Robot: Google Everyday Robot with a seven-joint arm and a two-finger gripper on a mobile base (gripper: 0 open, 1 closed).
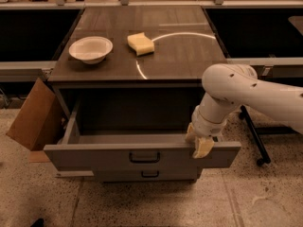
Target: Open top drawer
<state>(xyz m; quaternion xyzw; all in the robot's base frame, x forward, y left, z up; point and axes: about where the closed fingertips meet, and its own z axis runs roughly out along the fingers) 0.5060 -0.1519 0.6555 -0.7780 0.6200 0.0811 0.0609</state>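
Top drawer [94, 157] stands open, drawn well forward of the dark wooden cabinet [180, 60] that carries it, with its wide grey front nearest the camera and the small dark loop handle [144, 157] at the middle of that front. Inside it, the grey left side wall and a strip of grey floor show, with the shadowed hollow of the cabinet behind. The gripper [200, 143] sits on the top edge of the drawer front near its right end, touching it, at the tip of the white arm [236, 86] that reaches in from the right. Whether the shut claw is clamped on that edge or only hooked over it cannot be told. Below the open drawer a narrower grey drawer front [175, 175] shows, shut, with a like handle. On the cabinet top a white bowl [91, 49] stands upright at the left, and a yellow sponge [141, 43] lies to its right, apart from it. A cardboard box [33, 115] leans against the cabinet's left side; its contents are hidden.
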